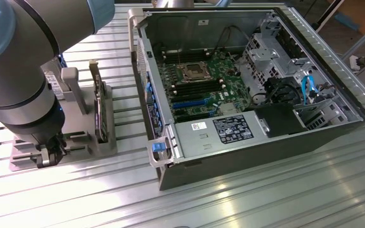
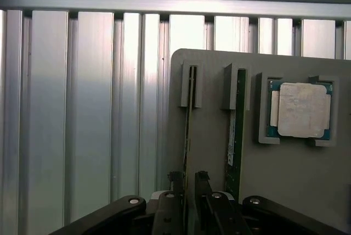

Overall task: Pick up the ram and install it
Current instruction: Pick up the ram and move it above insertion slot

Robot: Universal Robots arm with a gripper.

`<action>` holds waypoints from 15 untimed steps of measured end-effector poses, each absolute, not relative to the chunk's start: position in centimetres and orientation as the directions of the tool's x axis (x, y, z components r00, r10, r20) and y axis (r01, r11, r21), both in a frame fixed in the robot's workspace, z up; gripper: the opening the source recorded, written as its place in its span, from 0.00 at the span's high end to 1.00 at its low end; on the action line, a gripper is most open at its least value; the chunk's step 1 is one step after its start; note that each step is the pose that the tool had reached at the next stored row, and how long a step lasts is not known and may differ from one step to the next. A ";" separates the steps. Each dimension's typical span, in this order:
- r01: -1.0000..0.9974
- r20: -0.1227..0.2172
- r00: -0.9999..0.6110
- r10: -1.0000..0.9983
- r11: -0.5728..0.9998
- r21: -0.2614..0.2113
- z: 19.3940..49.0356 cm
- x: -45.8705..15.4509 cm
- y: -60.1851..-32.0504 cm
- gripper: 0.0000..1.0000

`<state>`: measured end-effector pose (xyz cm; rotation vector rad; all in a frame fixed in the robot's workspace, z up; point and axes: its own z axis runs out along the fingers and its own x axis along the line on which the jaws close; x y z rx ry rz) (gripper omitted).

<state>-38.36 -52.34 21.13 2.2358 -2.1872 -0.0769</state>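
Exterior view, arm: the end effector (image 1: 49, 154) is lowered onto the grey holder (image 1: 87, 142), which lies on the bench (image 1: 265, 204) at 9 o'clock from the open computer case (image 1: 233, 161).
Exterior view, case: the motherboard (image 1: 201, 85) lies exposed inside, well apart from the holder.
Exterior view, neighbour: a dark card (image 1: 97, 104) stands on edge in the holder, at 3 o'clock from the end effector.
Exterior view, step: the pickup looks to be in hand, at the reach-and-straddle stage. Nothing is lifted and the install has not begun.
Wrist view, ram: the ram (image 2: 189, 130) stands on edge in its holder slot, seen as a thin line running down between the fingers.
Wrist view, end effector: its jaws are part open, one finger on each side of the ram. A small gap shows on either side, so nothing appears clamped.
Wrist view, neighbours: the dark card sits in the next slot, between the ram and the square processor (image 2: 303, 110) in its corner brackets.
Judgement, what the grip calls for: the jaws should close squarely on the ram's flat faces, then lift straight out of the slot without brushing the neighbouring card.
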 end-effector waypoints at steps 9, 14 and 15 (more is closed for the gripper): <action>-0.999 -0.026 0.021 -0.999 -0.023 0.044 21.1 -38.4 -52.3 0.88; -0.999 -0.026 0.021 -0.999 -0.023 0.044 21.1 -38.4 -52.3 0.88; -0.999 -0.026 0.021 -0.999 -0.023 0.044 21.1 -38.4 -52.3 0.88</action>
